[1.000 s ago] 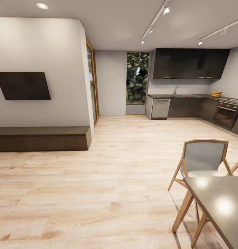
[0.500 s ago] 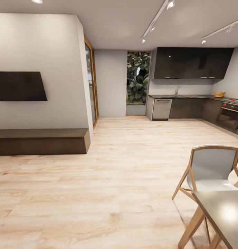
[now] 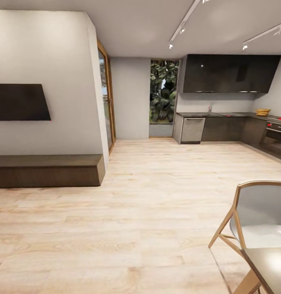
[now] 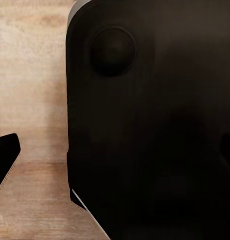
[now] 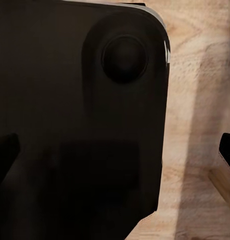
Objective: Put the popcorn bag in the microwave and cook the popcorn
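Countertop [image 3: 222, 114] lies far off, small; chair [image 3: 258, 216] cut off.

Camera has advanced: chair [image 3: 258, 216] and desk [image 3: 271, 265] now sit lower and further right, largely cut by frame edge; wall screen [image 3: 18, 102] shifted left; kitchen countertop [image 3: 222, 114] slightly nearer.

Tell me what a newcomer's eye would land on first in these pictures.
First, the wide pale wood floor running toward the dark kitchen cabinets at the far right, with the countertop beneath them. Next, the black wall screen at the left above a long dark bench. Nearest, at lower right, a wooden chair stands beside a grey table corner.
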Robot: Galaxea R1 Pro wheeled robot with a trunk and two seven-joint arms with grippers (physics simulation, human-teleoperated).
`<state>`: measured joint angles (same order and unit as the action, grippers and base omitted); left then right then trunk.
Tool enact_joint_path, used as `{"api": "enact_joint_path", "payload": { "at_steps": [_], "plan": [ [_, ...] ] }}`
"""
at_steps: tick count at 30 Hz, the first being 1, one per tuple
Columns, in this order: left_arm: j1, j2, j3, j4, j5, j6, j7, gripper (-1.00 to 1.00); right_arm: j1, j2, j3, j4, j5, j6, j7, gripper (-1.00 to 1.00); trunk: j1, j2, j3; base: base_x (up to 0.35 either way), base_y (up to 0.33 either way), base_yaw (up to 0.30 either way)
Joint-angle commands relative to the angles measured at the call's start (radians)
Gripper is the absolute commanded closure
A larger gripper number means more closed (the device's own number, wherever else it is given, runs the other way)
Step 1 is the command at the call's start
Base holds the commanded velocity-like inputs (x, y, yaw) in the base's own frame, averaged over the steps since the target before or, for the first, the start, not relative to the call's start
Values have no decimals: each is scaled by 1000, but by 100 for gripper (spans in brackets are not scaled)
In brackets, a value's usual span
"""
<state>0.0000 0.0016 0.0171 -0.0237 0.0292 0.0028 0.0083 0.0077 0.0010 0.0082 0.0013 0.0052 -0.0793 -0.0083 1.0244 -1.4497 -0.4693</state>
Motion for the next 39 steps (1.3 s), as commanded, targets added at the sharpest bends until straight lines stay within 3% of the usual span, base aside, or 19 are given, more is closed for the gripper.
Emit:
{"api": "enact_joint_path", "payload": {
  "at_steps": [1, 39],
  "plan": [
    [0, 0, 1, -1, 3, 0, 1, -100, 0, 0, 1, 0, 1, -3, -1, -100, 1, 0, -1, 321, 0, 0],
    [0, -3, 4, -1, 2, -10, 1, -100, 0, -6, 3, 0, 4, -6, -1, -100, 1, 0, -1, 321, 0, 0]
  ]
}}
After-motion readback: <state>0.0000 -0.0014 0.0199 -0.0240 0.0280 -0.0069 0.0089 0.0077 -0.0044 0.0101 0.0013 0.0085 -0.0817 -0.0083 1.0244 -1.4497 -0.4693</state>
